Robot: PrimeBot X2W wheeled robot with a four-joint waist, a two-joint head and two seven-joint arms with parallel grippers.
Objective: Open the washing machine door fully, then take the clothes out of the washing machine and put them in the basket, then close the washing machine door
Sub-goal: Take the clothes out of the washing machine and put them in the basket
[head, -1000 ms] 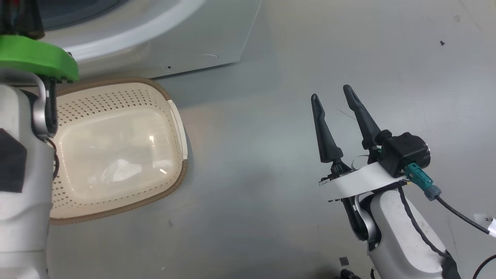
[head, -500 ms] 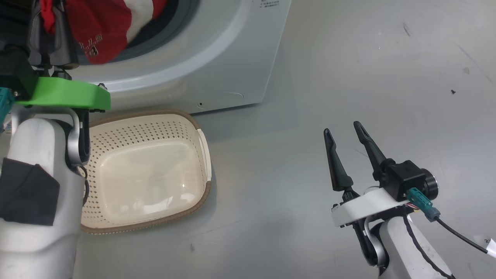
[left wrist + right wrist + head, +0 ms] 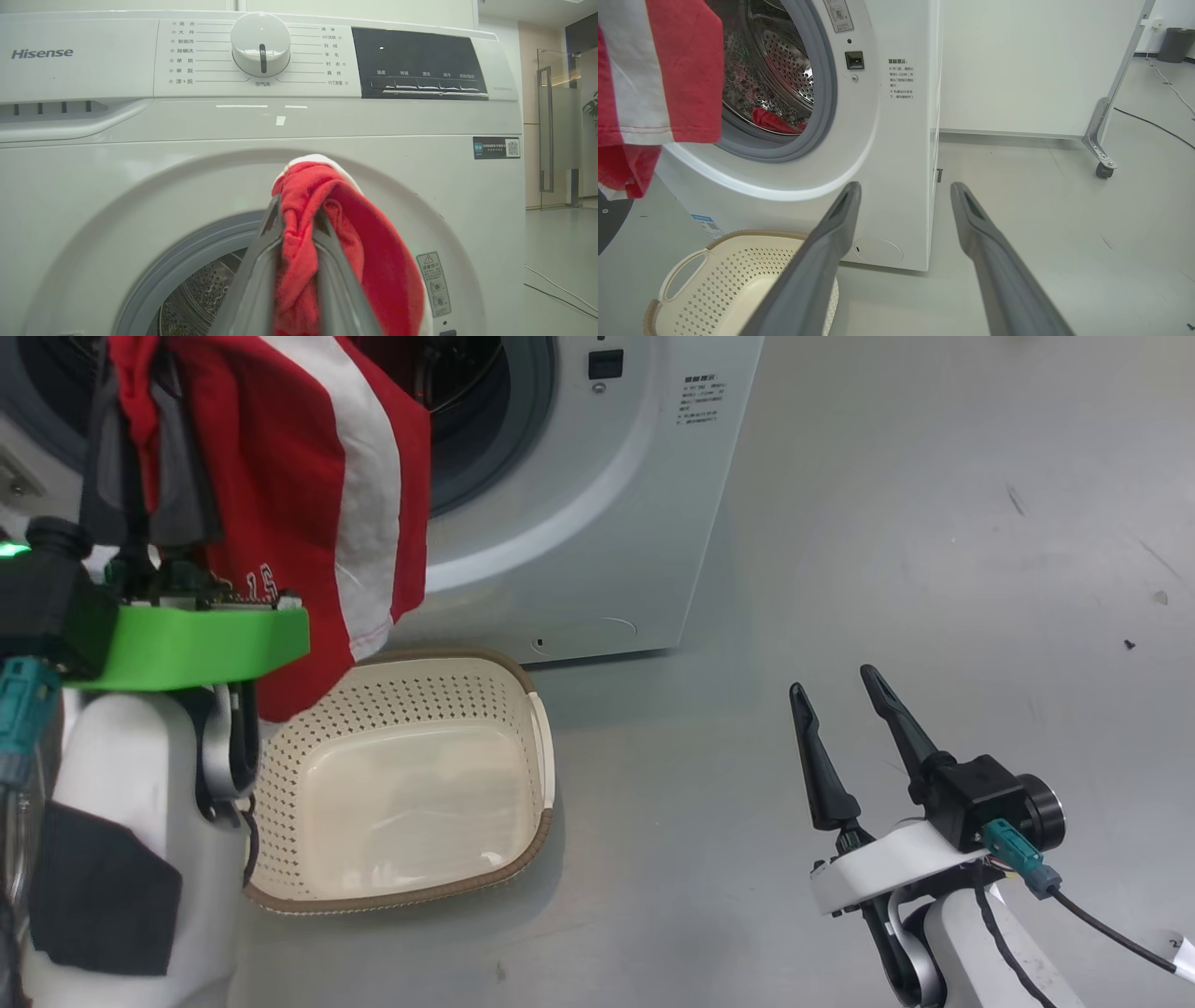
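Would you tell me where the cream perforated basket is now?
In the head view, the cream perforated basket sits on the floor at lower left, before the white washing machine, below the hanging red-and-white garment.

Illumination bright, even, diffuse from overhead. Soft shadows on the floor [image 3: 840,523] beside the washing machine [image 3: 635,476] and basket [image 3: 401,695]. Mild glare inside basket bottom. Left wrist view: fingers [image 3: 252,289] blurred near lens; panel lines bowed at edges.

The basket [image 3: 540,756] sits on the floor [image 3: 887,523], just before the washing machine [image 3: 616,523]. The clothes [image 3: 299,476] hang from the left gripper [image 3: 297,210] above the basket's far left corner, before the drum [image 3: 784,70], where perhaps more fabric lies. The right gripper [image 3: 832,679] hovers well right.
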